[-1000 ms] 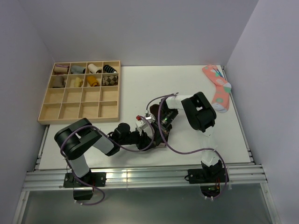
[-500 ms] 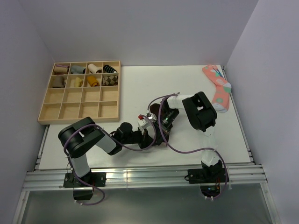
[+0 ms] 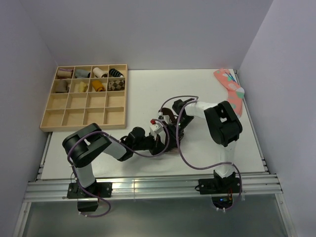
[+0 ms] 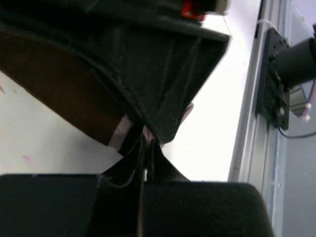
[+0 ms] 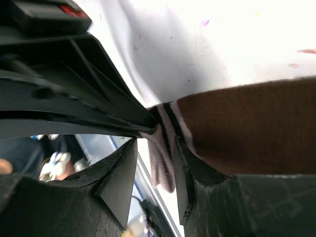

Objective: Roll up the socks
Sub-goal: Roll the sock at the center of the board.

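Observation:
The dark brown sock (image 3: 167, 114) lies on the white table between the two arms, mostly hidden under them in the top view. In the left wrist view its brown body (image 4: 54, 84) ends in a pale-striped cuff. My left gripper (image 4: 144, 158) is shut on that cuff edge, low at the table (image 3: 160, 139). In the right wrist view the sock (image 5: 247, 128) fills the right side and its pale cuff (image 5: 162, 163) hangs between my fingers. My right gripper (image 5: 153, 182) is open around the cuff, with a gap on one side, close beside the left gripper (image 3: 174, 134).
A wooden compartment tray (image 3: 81, 116) stands at the back left, with small sock bundles (image 3: 94, 79) in its two far rows. A pink dotted sock (image 3: 232, 94) lies at the far right edge. The aluminium rail (image 3: 148, 187) runs along the near edge, close to both grippers (image 4: 252, 123).
The right arm's elbow has swung to the right and its wrist has turned. The left gripper has shifted slightly right and away from me with the cuff.

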Motion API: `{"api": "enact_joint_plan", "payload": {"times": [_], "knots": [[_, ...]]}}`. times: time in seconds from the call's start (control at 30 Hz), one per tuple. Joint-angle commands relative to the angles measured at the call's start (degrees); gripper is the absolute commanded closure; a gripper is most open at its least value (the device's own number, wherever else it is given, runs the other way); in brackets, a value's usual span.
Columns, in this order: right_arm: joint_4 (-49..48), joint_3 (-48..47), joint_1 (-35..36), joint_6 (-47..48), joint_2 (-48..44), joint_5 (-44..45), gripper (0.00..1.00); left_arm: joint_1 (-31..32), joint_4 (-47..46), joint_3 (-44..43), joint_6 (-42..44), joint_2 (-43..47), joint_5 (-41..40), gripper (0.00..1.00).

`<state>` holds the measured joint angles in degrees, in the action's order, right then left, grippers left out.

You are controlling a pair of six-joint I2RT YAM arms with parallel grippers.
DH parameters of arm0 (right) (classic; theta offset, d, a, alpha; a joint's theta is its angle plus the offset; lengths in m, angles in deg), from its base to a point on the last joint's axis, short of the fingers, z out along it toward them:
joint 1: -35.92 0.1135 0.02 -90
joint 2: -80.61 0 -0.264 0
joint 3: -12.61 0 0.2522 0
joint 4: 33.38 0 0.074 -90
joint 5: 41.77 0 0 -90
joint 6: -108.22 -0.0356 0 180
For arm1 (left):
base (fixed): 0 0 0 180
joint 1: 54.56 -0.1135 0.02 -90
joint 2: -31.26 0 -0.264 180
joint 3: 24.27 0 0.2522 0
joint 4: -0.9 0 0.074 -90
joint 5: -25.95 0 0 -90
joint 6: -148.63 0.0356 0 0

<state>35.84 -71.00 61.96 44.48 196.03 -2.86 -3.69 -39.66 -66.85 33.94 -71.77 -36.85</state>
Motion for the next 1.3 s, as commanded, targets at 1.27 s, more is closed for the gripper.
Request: {"api": "enact_joint_plan", "payload": {"times": [1.27], "knots": [[-22.42,26.6,-18.66,22.93,-49.31,6.27,0.56,1.6,43.24,-28.57,-11.0,-8.94,-3.3,1.0]]}}
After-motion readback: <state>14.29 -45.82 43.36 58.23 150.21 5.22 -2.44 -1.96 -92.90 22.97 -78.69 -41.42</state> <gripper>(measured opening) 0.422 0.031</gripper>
